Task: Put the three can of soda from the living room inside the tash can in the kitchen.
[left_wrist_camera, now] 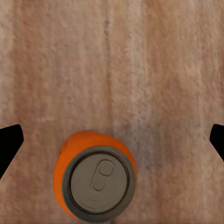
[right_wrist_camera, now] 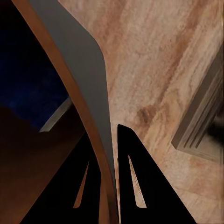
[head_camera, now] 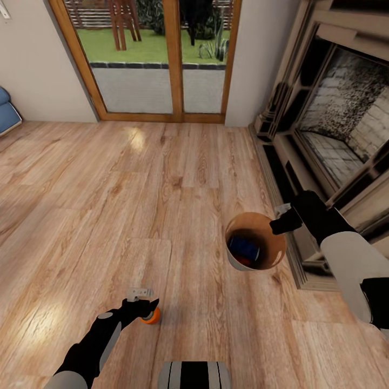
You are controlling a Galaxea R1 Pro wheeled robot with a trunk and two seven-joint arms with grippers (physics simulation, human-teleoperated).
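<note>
An orange soda can (head_camera: 153, 317) (left_wrist_camera: 95, 182) stands upright on the wood floor, grey top up. My left gripper (head_camera: 145, 307) (left_wrist_camera: 112, 135) hovers open right above it, its dark fingertips (left_wrist_camera: 10, 140) wide apart on either side of the can. Off the floor hangs the trash can (head_camera: 269, 258), glossy copper inside, with my right gripper (head_camera: 281, 219) (right_wrist_camera: 109, 140) shut on its rim wall (right_wrist_camera: 84, 70). Inside it lies the blue can (head_camera: 244, 247) (right_wrist_camera: 28, 79), with a bit of orange (head_camera: 243, 261) under it.
The brick-and-stone fireplace (head_camera: 335, 124) with its raised hearth edge runs along the right, close to my right arm. Wood-framed glass doors (head_camera: 156, 59) stand ahead. A blue sofa corner (head_camera: 7, 111) shows at far left. Pale plank floor lies between.
</note>
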